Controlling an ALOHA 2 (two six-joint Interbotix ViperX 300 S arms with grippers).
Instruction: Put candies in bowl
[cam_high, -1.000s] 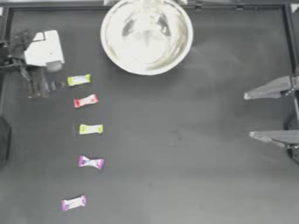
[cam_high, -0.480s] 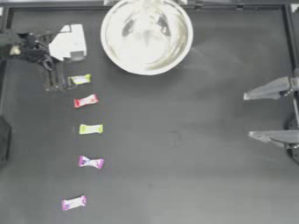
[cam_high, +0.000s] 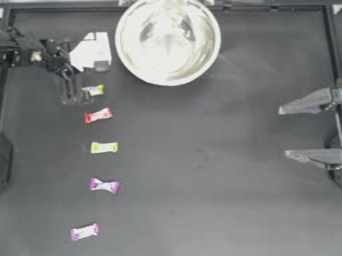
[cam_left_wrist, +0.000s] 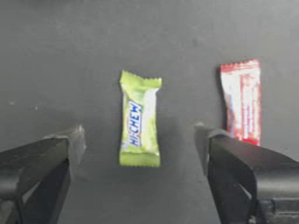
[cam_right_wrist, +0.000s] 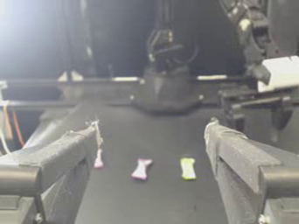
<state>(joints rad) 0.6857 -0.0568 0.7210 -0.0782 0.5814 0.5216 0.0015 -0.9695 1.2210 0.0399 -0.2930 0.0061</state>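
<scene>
The silvery bowl (cam_high: 167, 40) stands at the back middle of the table, with nothing visible inside. Several candies lie in a line to its left: yellow-green (cam_high: 93, 90), red (cam_high: 98, 115), yellow-green (cam_high: 103, 147), pink-purple (cam_high: 104, 185) and pink-purple (cam_high: 84, 232). My left gripper (cam_high: 75, 92) is open over the rearmost one. In the left wrist view that yellow-green candy (cam_left_wrist: 139, 118) lies between the spread jaws of the gripper (cam_left_wrist: 139, 133), untouched, and the red candy (cam_left_wrist: 241, 100) lies just outside one jaw. My right gripper (cam_high: 300, 130) is parked open at the right edge.
The left arm's white wrist (cam_high: 90, 50) hangs close to the bowl's left rim. A raised black border (cam_high: 174, 7) runs along the back. The right wrist view looks across the table past the open right gripper (cam_right_wrist: 152, 131) at a pink candy (cam_right_wrist: 140, 168) and a yellow-green one (cam_right_wrist: 187, 168).
The left arm has swung to the right, toward the bowl, bringing its open gripper over the rearmost yellow-green candy. The candies and the right arm have not moved.
</scene>
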